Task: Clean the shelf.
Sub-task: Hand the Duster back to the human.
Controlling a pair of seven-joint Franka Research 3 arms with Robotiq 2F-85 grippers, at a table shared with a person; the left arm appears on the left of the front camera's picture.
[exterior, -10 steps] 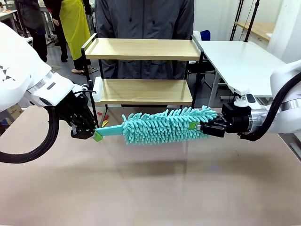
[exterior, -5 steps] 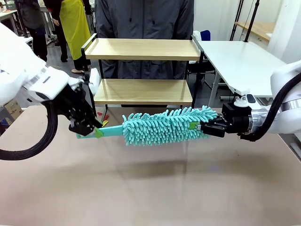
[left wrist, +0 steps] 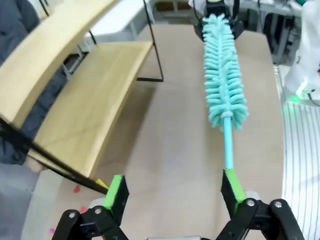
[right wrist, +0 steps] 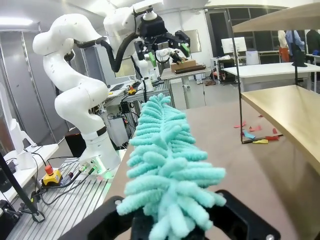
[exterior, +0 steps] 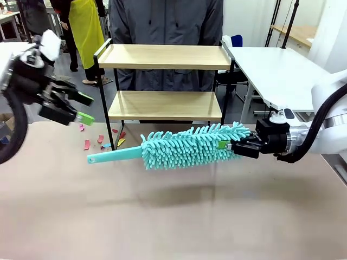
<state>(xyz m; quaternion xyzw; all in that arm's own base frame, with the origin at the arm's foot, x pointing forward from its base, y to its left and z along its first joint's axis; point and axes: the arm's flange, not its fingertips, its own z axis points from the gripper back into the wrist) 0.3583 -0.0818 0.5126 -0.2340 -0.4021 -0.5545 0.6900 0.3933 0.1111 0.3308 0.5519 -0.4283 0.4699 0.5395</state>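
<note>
Brown tabletop (exterior: 173,216) runs across the foreground, with a white table (exterior: 276,70) off its far right corner and a person in a dark jacket (exterior: 168,21) behind its far edge. At the far edge's middle stands the shelf (exterior: 165,81), both wooden boards bare. Coloured paper scraps (exterior: 100,140) lie by its left legs. A teal fluffy duster (exterior: 187,145) hangs level above the table in front of the shelf, handle pointing left. The right gripper (exterior: 230,146) is clamped on the duster's fluffy end. The left gripper (exterior: 81,108) is raised near the far left corner, fingers spread wide, holding nothing.
</note>
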